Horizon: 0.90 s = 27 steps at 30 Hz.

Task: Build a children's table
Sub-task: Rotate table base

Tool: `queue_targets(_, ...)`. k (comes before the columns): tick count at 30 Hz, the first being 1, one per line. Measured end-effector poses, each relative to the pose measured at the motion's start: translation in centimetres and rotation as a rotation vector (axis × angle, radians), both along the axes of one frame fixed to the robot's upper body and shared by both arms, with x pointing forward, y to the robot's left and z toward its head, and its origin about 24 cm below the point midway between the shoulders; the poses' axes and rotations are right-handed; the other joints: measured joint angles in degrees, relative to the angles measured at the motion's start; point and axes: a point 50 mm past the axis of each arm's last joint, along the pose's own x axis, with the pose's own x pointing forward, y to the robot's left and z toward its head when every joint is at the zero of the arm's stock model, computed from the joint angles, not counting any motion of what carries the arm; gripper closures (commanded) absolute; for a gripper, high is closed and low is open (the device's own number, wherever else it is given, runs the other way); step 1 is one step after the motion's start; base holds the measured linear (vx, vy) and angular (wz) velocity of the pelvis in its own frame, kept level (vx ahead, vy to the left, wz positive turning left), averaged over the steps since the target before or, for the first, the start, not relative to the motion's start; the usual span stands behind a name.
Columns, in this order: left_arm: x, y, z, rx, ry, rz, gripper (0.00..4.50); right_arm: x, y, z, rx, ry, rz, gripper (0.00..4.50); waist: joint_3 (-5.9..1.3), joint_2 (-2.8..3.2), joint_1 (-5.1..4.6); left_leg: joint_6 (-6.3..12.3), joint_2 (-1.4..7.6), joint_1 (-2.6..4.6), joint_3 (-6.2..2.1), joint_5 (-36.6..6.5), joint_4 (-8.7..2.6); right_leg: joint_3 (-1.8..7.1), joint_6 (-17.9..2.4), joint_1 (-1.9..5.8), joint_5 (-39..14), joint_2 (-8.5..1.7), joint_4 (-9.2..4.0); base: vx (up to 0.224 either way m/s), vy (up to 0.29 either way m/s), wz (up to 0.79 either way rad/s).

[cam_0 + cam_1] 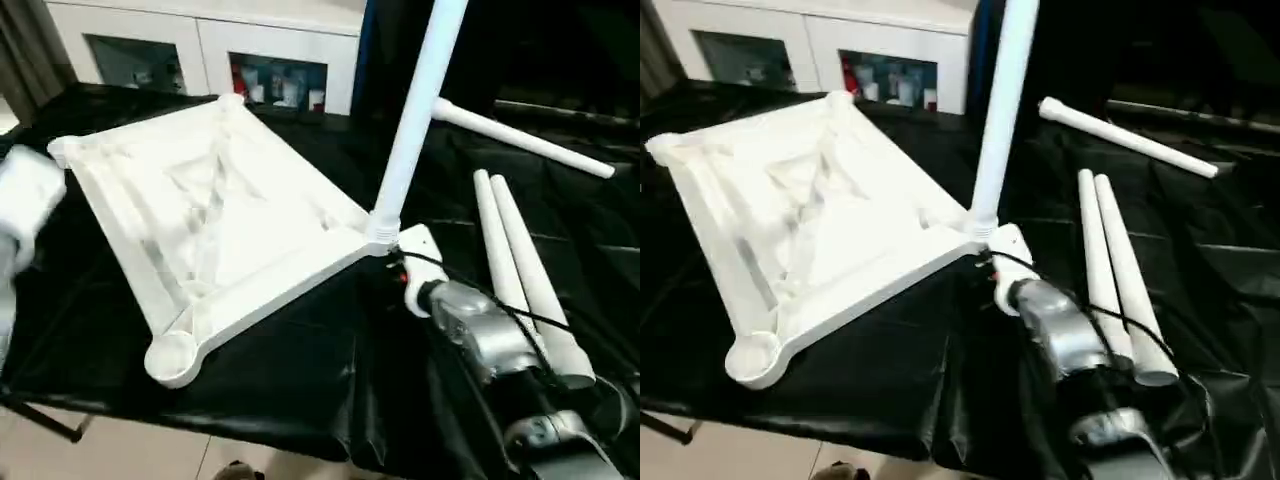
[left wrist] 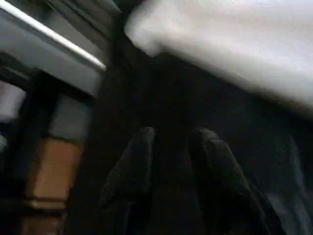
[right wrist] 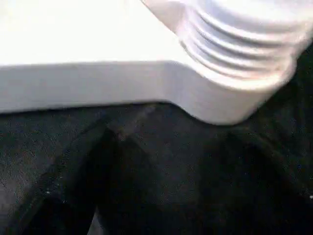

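The white tabletop (image 1: 215, 215) lies upside down on the black-covered table, ribbed underside up, with round sockets at its corners. One white leg (image 1: 415, 110) stands upright in the right corner socket (image 1: 382, 238). My right gripper (image 1: 400, 262) sits low against that corner, jaws open, and the right wrist view shows the leg's ribbed collar (image 3: 239, 44) just beyond it. Off the tabletop's left edge, my left gripper (image 2: 171, 134) hovers over the black cloth, fingers (image 2: 139, 156) slightly apart and holding nothing.
Two loose legs (image 1: 520, 270) lie side by side at the right, beside my right forearm (image 1: 480, 330). A third leg (image 1: 520, 140) lies across the back right. A white cabinet with glass doors (image 1: 200, 50) stands behind the table. The table's front edge (image 1: 200, 415) is near.
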Motion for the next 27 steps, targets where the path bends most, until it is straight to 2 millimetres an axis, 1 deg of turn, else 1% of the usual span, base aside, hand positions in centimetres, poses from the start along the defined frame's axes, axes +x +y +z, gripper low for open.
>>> queue_targets(3, -1.0, -1.2, -2.1, -0.046, 0.123, -0.045, 3.19, 0.3, 0.6, -0.1, 0.001, 0.002, -0.006, 0.44, 0.01, 0.01, 0.12, -0.01, 0.00, -0.02, -0.01, 0.0, 0.05, 0.00, -0.1, 0.00, 0.0, 0.00, 0.03, 0.000, 0.000, 0.00)
queue_targets(6, -1.4, -2.3, -2.8, -0.088, 0.179, -0.091, 3.19, 0.6, 1.0, -0.2, 0.004, 0.002, -0.001, 0.44, 0.02, 0.04, -0.08, -0.12, 0.00, 0.08, -0.02, 0.1, 0.05, 0.01, -0.1, 0.02, 0.1, 0.00, 0.09, 0.000, 0.000, 0.00)
queue_targets(11, -1.4, -3.9, -3.4, -0.148, 0.230, -0.168, 3.19, 0.9, 1.7, -0.4, 0.015, 0.002, 0.014, 0.44, 0.03, 0.05, -0.43, -0.16, 0.01, 0.32, -0.03, 0.1, 0.04, 0.01, -0.2, 0.03, 0.1, 0.02, 0.30, 0.000, 0.000, 0.00)
queue_targets(15, -1.9, -5.4, -3.9, -0.206, 0.303, -0.244, 3.19, 1.4, 2.1, -0.4, 0.013, 0.000, 0.021, 0.44, 0.03, 0.04, -0.55, -0.16, 0.01, 0.45, -0.01, 0.1, 0.03, 0.05, -0.2, 0.04, 0.1, 0.03, 0.43, 0.000, 0.000, 0.00)
queue_targets(19, -2.9, -6.3, -5.2, -0.252, 0.382, -0.284, 3.19, 1.5, 2.5, -0.6, 0.020, 0.000, 0.029, 0.44, 0.00, -0.02, -0.51, -0.16, 0.01, 0.49, 0.00, 0.1, 0.04, 0.06, -0.2, 0.04, 0.1, 0.03, 0.46, 0.000, 0.000, 0.00)
queue_targets(22, -3.1, -6.9, -5.2, -0.280, 0.385, -0.306, 3.19, 1.8, 2.8, -0.4, 0.023, -0.007, 0.044, 0.44, -0.04, -0.09, -0.40, -0.16, 0.01, 0.49, 0.01, 0.1, 0.05, 0.07, -0.2, 0.05, 0.1, 0.03, 0.48, 0.000, 0.000, 0.00)
queue_targets(27, -3.3, -8.2, -5.4, -0.315, 0.385, -0.358, 3.19, 1.8, 2.8, -0.7, 0.022, -0.002, 0.057, 0.44, -0.11, -0.28, -0.11, -0.16, 0.00, 0.49, 0.02, 0.1, 0.07, 0.08, -0.2, 0.09, 0.1, 0.01, 0.46, 0.000, 0.000, 0.00)
